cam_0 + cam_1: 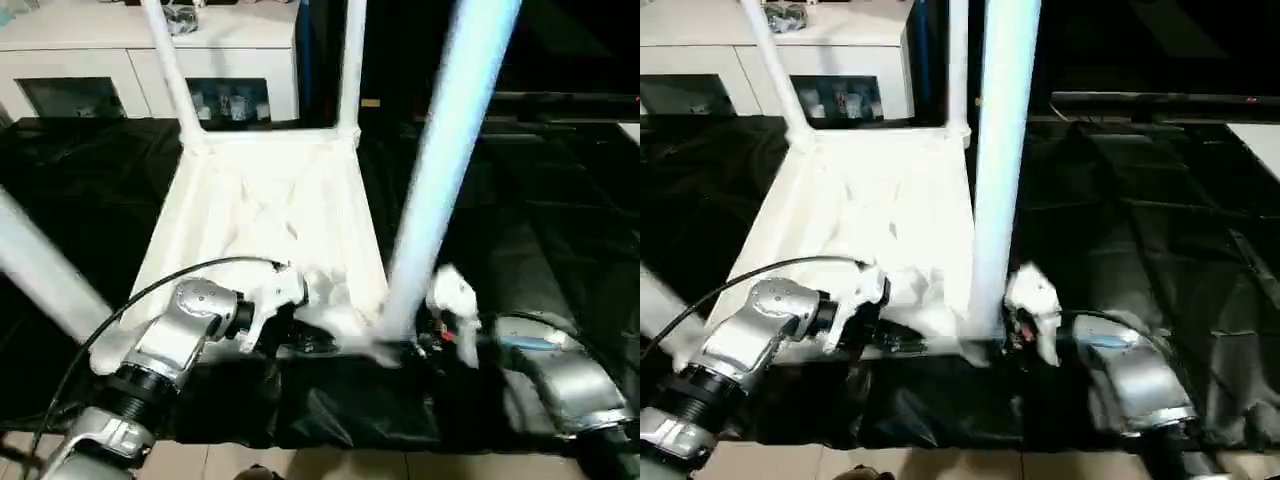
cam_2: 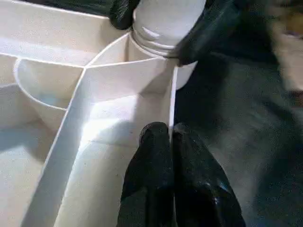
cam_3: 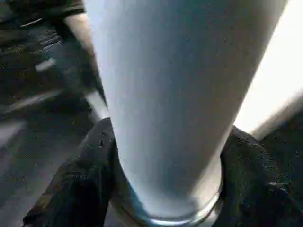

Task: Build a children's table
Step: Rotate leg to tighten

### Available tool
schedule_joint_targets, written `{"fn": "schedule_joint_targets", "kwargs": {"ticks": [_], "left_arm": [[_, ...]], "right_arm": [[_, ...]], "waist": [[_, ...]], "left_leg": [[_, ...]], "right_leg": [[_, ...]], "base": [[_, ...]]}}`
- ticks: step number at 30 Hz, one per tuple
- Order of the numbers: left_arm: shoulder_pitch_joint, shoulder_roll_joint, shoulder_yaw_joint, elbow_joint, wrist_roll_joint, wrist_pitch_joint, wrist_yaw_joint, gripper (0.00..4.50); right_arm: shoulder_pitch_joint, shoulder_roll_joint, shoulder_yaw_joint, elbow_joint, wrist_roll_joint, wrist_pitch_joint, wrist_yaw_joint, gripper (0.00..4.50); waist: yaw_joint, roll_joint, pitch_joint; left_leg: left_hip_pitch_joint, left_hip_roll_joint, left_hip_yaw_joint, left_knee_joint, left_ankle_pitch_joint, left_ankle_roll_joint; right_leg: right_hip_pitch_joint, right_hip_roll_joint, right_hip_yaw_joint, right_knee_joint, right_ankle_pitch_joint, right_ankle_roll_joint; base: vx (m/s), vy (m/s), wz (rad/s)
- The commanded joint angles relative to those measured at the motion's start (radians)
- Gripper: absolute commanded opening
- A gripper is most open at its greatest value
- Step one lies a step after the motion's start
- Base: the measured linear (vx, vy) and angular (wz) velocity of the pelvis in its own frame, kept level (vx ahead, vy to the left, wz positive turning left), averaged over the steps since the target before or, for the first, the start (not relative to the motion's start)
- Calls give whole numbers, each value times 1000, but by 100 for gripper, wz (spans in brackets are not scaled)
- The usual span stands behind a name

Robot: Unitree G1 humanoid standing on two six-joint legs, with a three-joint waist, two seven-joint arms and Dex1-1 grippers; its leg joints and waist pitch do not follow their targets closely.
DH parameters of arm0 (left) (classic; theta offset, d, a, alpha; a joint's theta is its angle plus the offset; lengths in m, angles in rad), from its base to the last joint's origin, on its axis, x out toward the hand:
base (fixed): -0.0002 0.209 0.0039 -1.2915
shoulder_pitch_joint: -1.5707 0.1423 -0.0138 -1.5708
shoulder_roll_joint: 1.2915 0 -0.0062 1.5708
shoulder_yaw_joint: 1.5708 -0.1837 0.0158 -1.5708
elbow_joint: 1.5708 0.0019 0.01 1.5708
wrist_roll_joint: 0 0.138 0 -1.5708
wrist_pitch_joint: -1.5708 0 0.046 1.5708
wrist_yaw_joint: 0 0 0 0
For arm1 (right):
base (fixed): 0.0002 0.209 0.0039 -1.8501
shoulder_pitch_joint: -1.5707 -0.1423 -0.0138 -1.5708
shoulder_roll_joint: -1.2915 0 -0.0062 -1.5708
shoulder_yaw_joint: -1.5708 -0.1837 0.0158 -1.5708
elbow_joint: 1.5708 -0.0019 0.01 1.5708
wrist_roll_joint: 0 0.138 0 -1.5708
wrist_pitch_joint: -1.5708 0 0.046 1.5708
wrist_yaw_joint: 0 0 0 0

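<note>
Table [image 1: 270, 200]: upside down on black-covered worktop [image 1: 560, 250].
L hand [image 2: 171, 142]: closed on table's near rim, gripping it.
R hand [image 3: 165, 156]: gripping near leg [image 1: 445, 170] at its base.

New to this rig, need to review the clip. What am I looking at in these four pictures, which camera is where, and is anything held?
A humanoid robot is putting together a small white plastic table. Two pictures come from a stereo camera on its head, looking down over its silver forearms. The other two come from cameras on its wrists, looking along each gripper's two black fingers.

The table top lies upside down on a surface under a black cover, with legs standing up from its corner sockets. A white cabinet stands behind.

The right gripper has its fingers on either side of the near right leg, close to the base where it meets the socket. The left gripper is shut, its fingers on either side of the top's rim by that same corner, holding it.
</note>
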Motion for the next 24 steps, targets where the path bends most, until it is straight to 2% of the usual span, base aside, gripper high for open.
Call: {"fn": "schedule_joint_targets", "kwargs": {"ticks": [1, 2, 3, 4, 5, 7, 8, 10, 11, 12, 13, 16, 18, 20, 22, 23, 24], "left_arm": [[-34, -75, -10, -50, -32, -14, 40, 0], [-28, -106, -15, -64, -22, 3, 84, 0], [-24, -122, -19, -71, -14, 12, 109, 0], [-21, -132, -21, -75, -10, 17, 124, 0], [-13, -154, -29, -88, -4, 30, 149, 0], [-7, -168, -35, -96, 0, 36, 166, 0], [-1, -189, -41, -101, 10, 43, 201, 0], [13, -213, -57, -121, 12, 51, 216, 0], [14, -216, -58, -123, 12, 52, 218, 0], [16, -222, -59, -126, 11, 56, 224, 0], [18, -224, -61, -128, 11, 57, 226, 0], [17, -216, -61, -124, 12, 50, 218, 0], [17, -213, -61, -123, 14, 47, 218, 0], [20, -188, -51, -118, 4, 28, 190, 0], [26, -168, -47, -125, -8, 16, 158, 0], [29, -144, -39, -133, -26, 16, 116, 0], [29, -144, -39, -133, -26, 16, 116, 0]], "right_arm": [[-21, 56, 22, 62, -51, 15, -148, 267], [-38, 108, 16, 99, -75, 19, -253, 267], [-45, 134, 15, 112, -87, 18, -301, 267], [-49, 151, 15, 118, -89, 21, -322, 267], [-59, 193, 12, 132, -90, 30, -372, 267], [-67, 220, 12, 141, -98, 34, -410, 267], [-82, 255, 15, 161, -121, 33, -461, 267], [-102, 291, 31, 188, -143, 5, -481, 267], [-104, 294, 33, 191, -147, 0, -484, 267], [-109, 299, 39, 197, -154, -12, -490, 323], [-104, 303, 37, 182, -132, -17, -464, 337], [-87, 293, 28, 145, -97, -3, -420, 354], [-84, 289, 26, 141, -99, -2, -419, 374], [-69, 232, 24, 115, -108, -19, -377, 389], [-59, 190, 30, 98, -103, -29, -319, 389], [-41, 128, 43, 66, -87, -42, -221, 389], [-41, 128, 43, 66, -87, -42, -221, 389]], "waist": [[-7, -9, -48], [-26, -5, -47], [-30, -3, -48], [-38, -5, -47], [-45, -4, -46], [-52, -3, -46], [-54, 2, -46], [-64, 0, -45], [-64, 3, -45], [-65, 3, -45], [-67, 2, -45], [-63, 4, -47], [-58, 5, -49], [-57, -3, -50], [-51, -1, -53], [-47, -7, -56], [-42, -6, -58]], "left_leg": [[17, 36, -31, -84, -376, -23], [16, 36, -35, -88, -401, -37], [17, 34, -36, -88, -405, -40], [16, 34, -35, -89, -410, -42], [12, 31, -37, -89, -411, -37], [17, 30, -35, -88, -416, -32], [22, 30, -35, -86, -422, -30], [19, 30, -35, -88, -426, -27], [19, 30, -34, -88, -426, -26], [20, 30, -34, -88, -426, -25], [20, 30, -33, -89, -426, -18], [26, 32, -29, -86, -418, -10], [22, 33, -27, -86, -379, -4], [19, 34, -25, -84, -346, 8], [25, 34, -19, -78, -314, 25], [17, 33, -17, -73, -264, 49], [14, 33, -19, -71, -241, 58]], "right_leg": [[35, -60, 34, -89, -452, -155], [34, -58, 33, -91, -463, -141], [35, -59, 32, -92, -458, -140], [33, -57, 33, -94, -454, -141], [38, -57, 30, -94, -452, -136], [31, -56, 32, -100, -457, -135], [28, -55, 33, -100, -451, -140], [31, -53, 33, -100, -434, -148], [30, -52, 32, -100, -429, -148], [30, -51, 32, -101, -424, -147], [32, -49, 33, -99, -405, -152], [28, -48, 37, -99, -376, -164], [33, -48, 39, -91, -312, -181], [38, -48, 39, -87, -276, -186], [34, -47, 41, -85, -232, -199], [42, -48, 41, -77, -181, -212], [48, -49, 39, -73, -161, -214]], "base": [[0, 0, 0], [0, 0, 0], [0, 0, 0], [0, 0, 0], [0, 0, 0], [0, 0, 0], [0, 0, 0], [0, 0, 0], [0, 0, 0], [0, 0, 0], [0, 0, 0], [0, 0, 0], [0, 0, 0], [0, 0, 0], [0, 0, 0], [0, 0, 0], [0, 0, 0]]}}
